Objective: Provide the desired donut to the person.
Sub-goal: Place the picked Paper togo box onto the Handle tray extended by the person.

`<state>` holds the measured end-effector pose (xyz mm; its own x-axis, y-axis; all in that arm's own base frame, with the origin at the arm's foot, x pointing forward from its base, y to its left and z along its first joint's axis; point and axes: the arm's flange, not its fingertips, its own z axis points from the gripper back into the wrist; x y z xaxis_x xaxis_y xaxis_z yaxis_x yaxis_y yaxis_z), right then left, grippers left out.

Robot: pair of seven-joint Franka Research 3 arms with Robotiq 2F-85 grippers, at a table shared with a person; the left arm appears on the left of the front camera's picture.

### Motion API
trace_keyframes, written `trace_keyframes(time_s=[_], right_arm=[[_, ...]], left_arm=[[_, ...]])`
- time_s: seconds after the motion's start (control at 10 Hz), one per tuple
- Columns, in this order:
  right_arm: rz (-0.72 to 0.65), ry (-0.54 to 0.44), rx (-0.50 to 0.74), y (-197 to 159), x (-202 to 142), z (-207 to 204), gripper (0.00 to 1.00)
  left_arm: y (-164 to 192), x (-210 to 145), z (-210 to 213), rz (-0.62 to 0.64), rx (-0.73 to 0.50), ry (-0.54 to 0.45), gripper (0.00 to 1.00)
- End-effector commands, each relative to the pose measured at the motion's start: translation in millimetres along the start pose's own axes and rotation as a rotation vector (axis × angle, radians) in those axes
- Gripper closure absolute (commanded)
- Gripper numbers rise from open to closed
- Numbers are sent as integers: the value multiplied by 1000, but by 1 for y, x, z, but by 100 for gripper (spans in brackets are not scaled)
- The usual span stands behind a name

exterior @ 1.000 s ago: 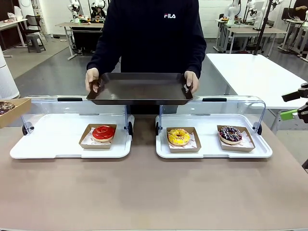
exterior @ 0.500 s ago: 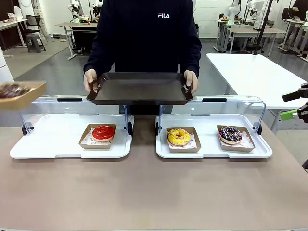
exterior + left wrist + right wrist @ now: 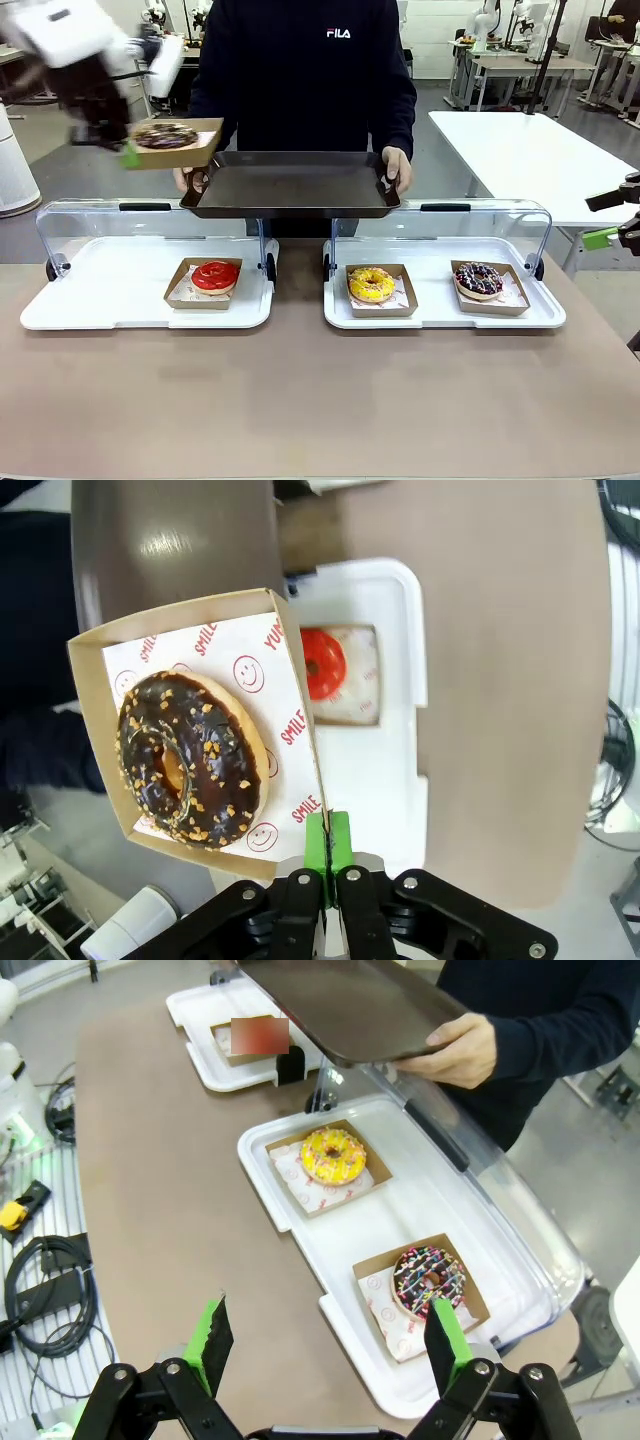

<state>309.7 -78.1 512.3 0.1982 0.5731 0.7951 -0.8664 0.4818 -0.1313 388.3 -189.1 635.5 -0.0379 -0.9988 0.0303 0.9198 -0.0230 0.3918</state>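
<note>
Donut on offer: the chocolate donut (image 3: 190, 758), flecked with nut crumbs, lies in its cardboard box (image 3: 175, 158), held in the air at the far left, just above the left end of the dark tray (image 3: 290, 188)
Grip: the left gripper (image 3: 327, 832) has its green pads clamped on one wall of the box, so the donut itself goes untouched
Left arm: raised high over the left display tray (image 3: 60, 305), the box jutting sideways toward the person (image 3: 310, 80)
Person: at the far side, a hand (image 3: 397, 166) on each end of the dark tray, kept level, seemingly as a landing place
Right gripper (image 3: 328, 1335): fingers spread wide, empty, near the right edge
On the table: red donut (image 3: 215, 276), yellow donut (image 3: 371, 284), sprinkled donut (image 3: 479, 279), each in its box
Likely next: lower the box and let go
</note>
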Motion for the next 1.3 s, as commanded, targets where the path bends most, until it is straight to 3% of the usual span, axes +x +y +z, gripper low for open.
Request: trace_keyframes(time_s=[0.0,0.5,1.0,1.1,1.2], right_arm=[[7,-27,10,-2,-1,-2,0],[7,-27,10,-2,-1,-2,0],[7,-27,10,-2,-1,-2,0],[7,-27,10,-2,-1,-2,0],[7,-27,10,-2,-1,-2,0]], left_arm=[[30,24,-23,-15,-21,-50,99],[73,64,-103,-22,-23,-30,99],[80,69,-125,-16,-43,50,99],[81,68,-127,-18,-57,59,41],[81,69,-127,-10,-52,55,41]])
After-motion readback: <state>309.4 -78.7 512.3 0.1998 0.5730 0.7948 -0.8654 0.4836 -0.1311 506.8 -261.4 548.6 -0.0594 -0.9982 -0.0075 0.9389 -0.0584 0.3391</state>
